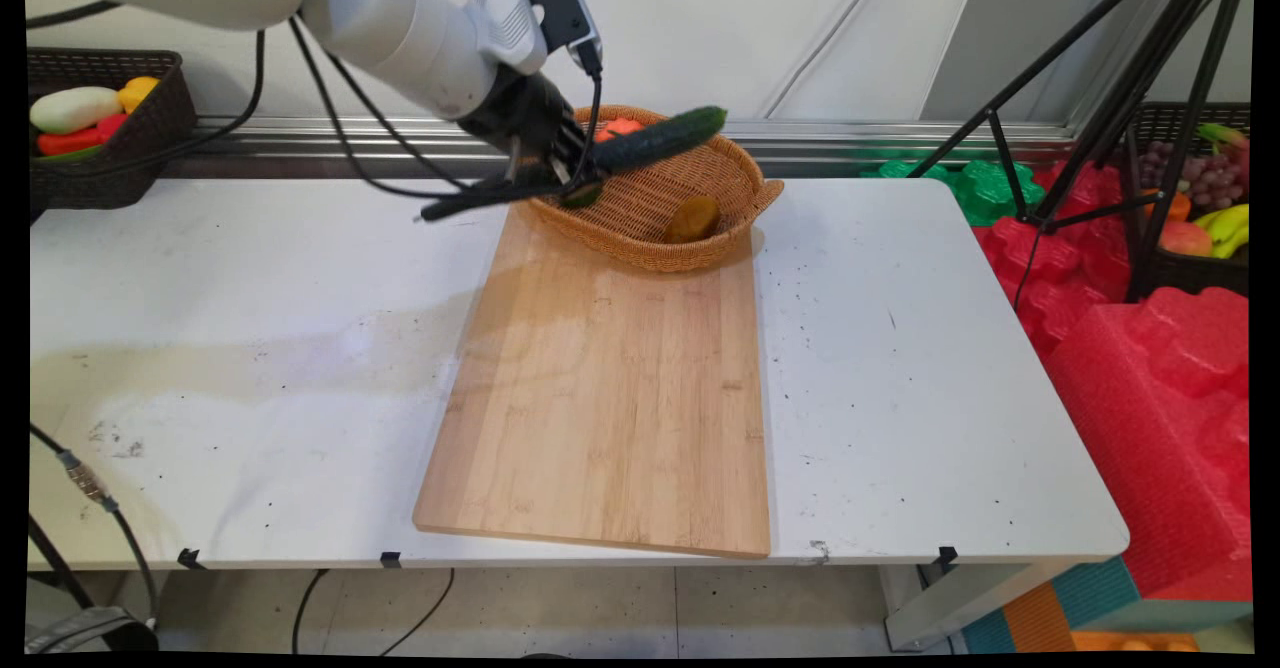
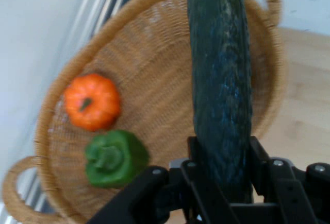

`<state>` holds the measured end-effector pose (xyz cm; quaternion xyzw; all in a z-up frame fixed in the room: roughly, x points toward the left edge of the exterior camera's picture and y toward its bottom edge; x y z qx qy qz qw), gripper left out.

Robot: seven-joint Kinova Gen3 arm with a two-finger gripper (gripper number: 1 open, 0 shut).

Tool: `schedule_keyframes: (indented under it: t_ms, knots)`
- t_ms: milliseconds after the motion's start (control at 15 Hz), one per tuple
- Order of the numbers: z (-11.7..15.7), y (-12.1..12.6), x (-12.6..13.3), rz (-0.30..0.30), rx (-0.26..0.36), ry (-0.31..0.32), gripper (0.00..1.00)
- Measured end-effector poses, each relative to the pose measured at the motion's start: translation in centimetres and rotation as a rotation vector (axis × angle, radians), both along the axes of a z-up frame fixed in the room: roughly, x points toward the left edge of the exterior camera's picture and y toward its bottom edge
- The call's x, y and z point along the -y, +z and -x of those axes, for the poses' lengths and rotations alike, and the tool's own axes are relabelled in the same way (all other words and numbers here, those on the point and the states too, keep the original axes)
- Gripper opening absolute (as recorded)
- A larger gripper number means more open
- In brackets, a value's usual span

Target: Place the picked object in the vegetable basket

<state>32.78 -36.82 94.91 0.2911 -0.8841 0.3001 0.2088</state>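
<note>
My gripper [image 1: 578, 170] is shut on a long dark green cucumber [image 1: 658, 139] and holds it tilted above the left rim of a woven basket [image 1: 735, 163]. In the hand view the cucumber [image 2: 219, 74] runs up from between the fingers [image 2: 263, 162], across the basket [image 2: 154, 59]. Inside the basket lie a small orange pumpkin [image 2: 93, 102] and a green bell pepper [image 2: 113, 158]. From the main view the pumpkin [image 1: 618, 128] shows behind the cucumber, and a brownish-yellow fruit [image 1: 693, 218] rests near the basket's front wall.
A bamboo cutting board [image 1: 610, 388] lies on the white table [image 1: 900, 368] with the basket on its far end. A dark basket of vegetables [image 1: 100, 128] stands at the back left. Tripod legs [image 1: 1100, 98], red foam blocks [image 1: 1150, 378] and a fruit crate [image 1: 1195, 198] are at the right.
</note>
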Motion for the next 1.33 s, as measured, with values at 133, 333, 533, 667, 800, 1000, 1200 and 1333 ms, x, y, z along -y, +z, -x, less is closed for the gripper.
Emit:
schedule_keyframes:
  t_ms: [133,333,533,667,800,1000,1200,1333]
  knots:
    - [0.0,0.1,1.8,0.012,0.061,-0.007,0.0]
    - [0.1,-0.4,3.9,0.01,0.131,-0.026,0.0]
    - [0.4,-1.7,6.6,-0.01,0.21,-0.057,0.0]
    - [0.5,-2.5,7.7,-0.024,0.239,-0.07,0.0]
    - [0.6,-3.3,8.9,-0.038,0.266,-0.082,0.0]
    - [0.9,-4.7,11.2,-0.061,0.306,-0.098,0.0]
    - [1.3,-5.7,13.0,-0.076,0.327,-0.104,0.0]
    - [1.5,-6.2,13.8,-0.084,0.332,-0.108,0.0]
